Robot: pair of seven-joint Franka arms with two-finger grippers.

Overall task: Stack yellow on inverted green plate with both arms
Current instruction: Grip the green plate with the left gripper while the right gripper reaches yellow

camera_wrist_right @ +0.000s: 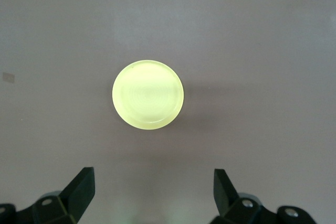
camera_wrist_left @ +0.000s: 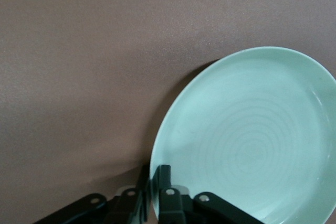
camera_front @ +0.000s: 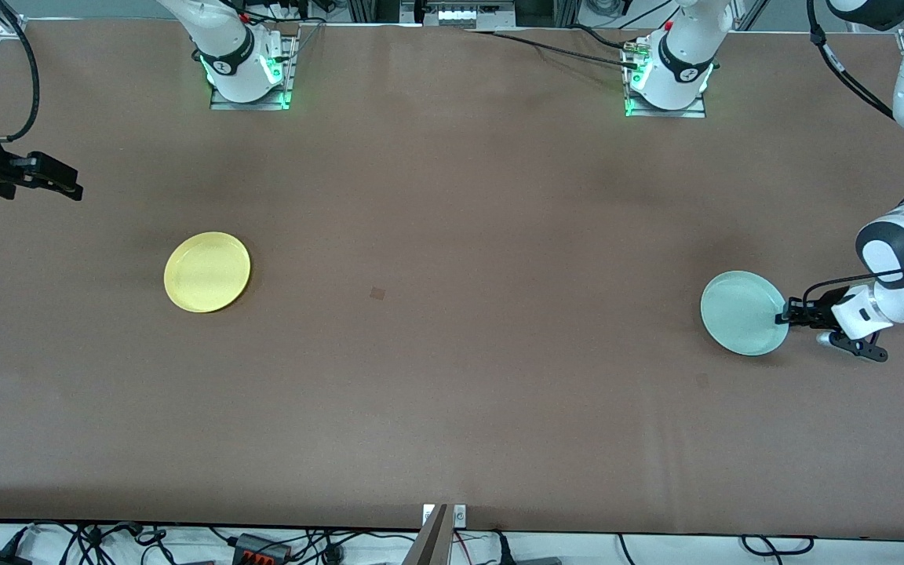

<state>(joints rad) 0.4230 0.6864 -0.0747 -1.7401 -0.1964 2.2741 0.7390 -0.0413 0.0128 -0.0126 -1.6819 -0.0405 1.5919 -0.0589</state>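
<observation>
So at the right arm's end of the desk (camera_front: pixel 452 392), the right gripper (camera_front: pixel 67 188) hangs in the air over the desk's edge strip, close to where the brown top runs out. Its fingers (camera_wrist_right: pixel 79 190) are spread wide with nothing between them, and the right wrist view looks straight down between them at the yellow plate (camera_wrist_right: pixel 148 95).

That yellow plate (camera_front: pixel 207 271) sits flat on the desk, open side up, nearer the front camera than the right arm's base. It's got bare brown top all the way round its rim, nothing touching it.

The whole middle of the desk is open too, just a small darker square mark (camera_front: pixel 377 293) on the surface.

Over toward the left arm's end, the green plate (camera_front: pixel 744 312) is lying flat. The left gripper (camera_front: pixel 783 316) has it by the rim on the side toward the desk's end, fingers (camera_wrist_left: pixel 168 184) pinching the edge, one on each face of the plate (camera_wrist_left: pixel 247 140). The hollow side faces the left wrist camera, and there's a dark shadow under the rim.
</observation>
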